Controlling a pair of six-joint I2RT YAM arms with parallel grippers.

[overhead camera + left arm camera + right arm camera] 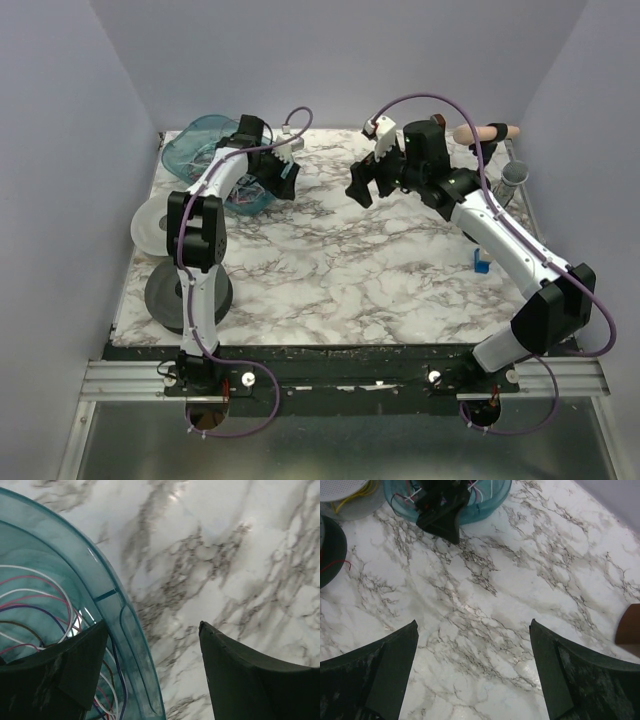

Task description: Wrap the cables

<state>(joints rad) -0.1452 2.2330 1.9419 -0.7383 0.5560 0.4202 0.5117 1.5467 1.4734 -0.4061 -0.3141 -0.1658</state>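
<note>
The cables (pixel 35 600) are thin red, white, pink and dark wires looped inside a clear teal bowl (pixel 107 595) at the table's back left (pixel 205 150). My left gripper (pixel 153 623) is open and straddles the bowl's wall. Its left finger (pixel 75 665) is inside among the wires and its right finger (pixel 240 675) is outside over the marble. Nothing is pinched. My right gripper (pixel 473 622) hangs wide open over bare marble near the table's back middle (pixel 365 185), holding nothing. Its view shows the bowl (pixel 490 500) and the left gripper (pixel 440 510) ahead.
A white spool (pixel 150 225) and a dark grey disc (pixel 170 295) lie by the left edge. A wooden-handled tool (pixel 485 132) and a grey cup (pixel 512 180) stand at the back right. A small blue piece (pixel 482 265) lies beside the right arm.
</note>
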